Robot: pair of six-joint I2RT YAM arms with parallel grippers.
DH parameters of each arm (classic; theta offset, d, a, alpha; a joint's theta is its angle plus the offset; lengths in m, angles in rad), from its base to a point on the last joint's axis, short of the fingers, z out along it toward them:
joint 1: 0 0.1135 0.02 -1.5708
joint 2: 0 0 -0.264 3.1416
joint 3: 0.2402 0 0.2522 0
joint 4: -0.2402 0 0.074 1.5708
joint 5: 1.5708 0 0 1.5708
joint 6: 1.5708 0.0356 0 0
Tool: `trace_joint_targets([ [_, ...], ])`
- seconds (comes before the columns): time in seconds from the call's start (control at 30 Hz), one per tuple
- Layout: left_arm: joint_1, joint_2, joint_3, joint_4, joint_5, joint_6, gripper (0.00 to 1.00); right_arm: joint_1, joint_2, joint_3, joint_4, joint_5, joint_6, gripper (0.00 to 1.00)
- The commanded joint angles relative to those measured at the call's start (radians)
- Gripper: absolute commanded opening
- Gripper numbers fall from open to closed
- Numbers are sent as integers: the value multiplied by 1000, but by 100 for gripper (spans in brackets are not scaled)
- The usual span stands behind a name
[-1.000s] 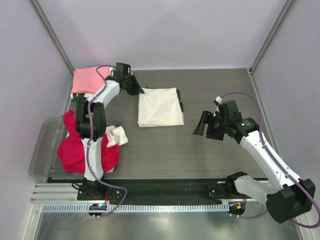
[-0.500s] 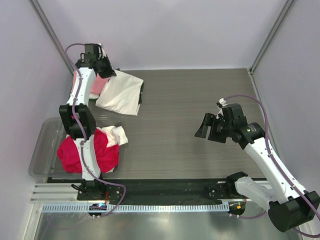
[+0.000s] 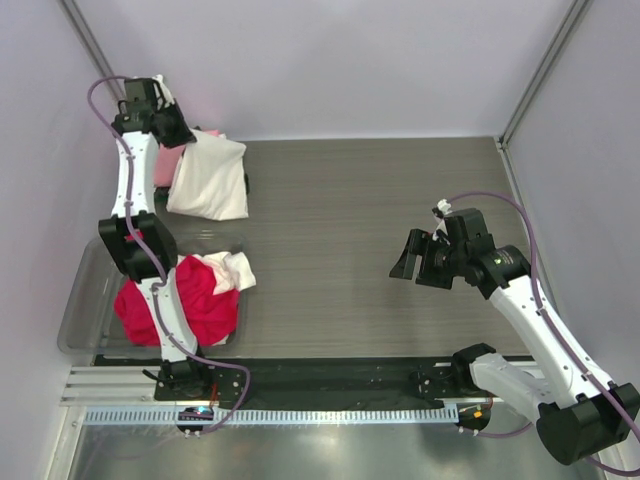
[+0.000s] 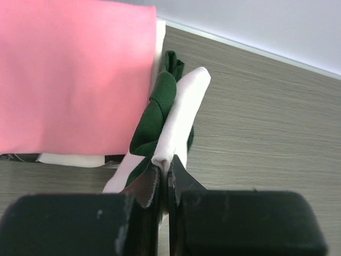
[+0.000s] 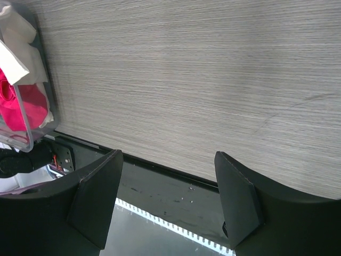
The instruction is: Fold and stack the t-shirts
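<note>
**Left gripper** [image 4: 162,178] — jaws almost closed — is pinching a soft, rounded fold of the cream-white t-shirt [image 3: 210,178]. The shirt is draping as a smooth folded rectangle at the far-left corner of the grey wood-grain bench [image 3: 400,190]. Its dark green sleeve, bunched into a roll, is pressing against that fold, just beside the flat pale pink t-shirt [image 4: 69,74]. The red-magenta t-shirt [image 3: 200,300] is lying crumpled in the clear plastic bin [image 3: 85,290].

**Right gripper** [image 5: 168,160] is hovering above the bench, well apart from the shirts — its black wedge-shaped fingers spread wide, gripping nothing.
</note>
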Motion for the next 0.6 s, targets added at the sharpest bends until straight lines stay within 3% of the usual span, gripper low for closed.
trace_joint_targets([
  [0.0, 25, -112, 66, 50, 76, 30, 0, 4, -11, 16, -10, -17, -18, 76],
  [0.57, 104, -193, 106, 171, 244, -17, 0, 4, 23, -14, -24, -13, -51, 75],
])
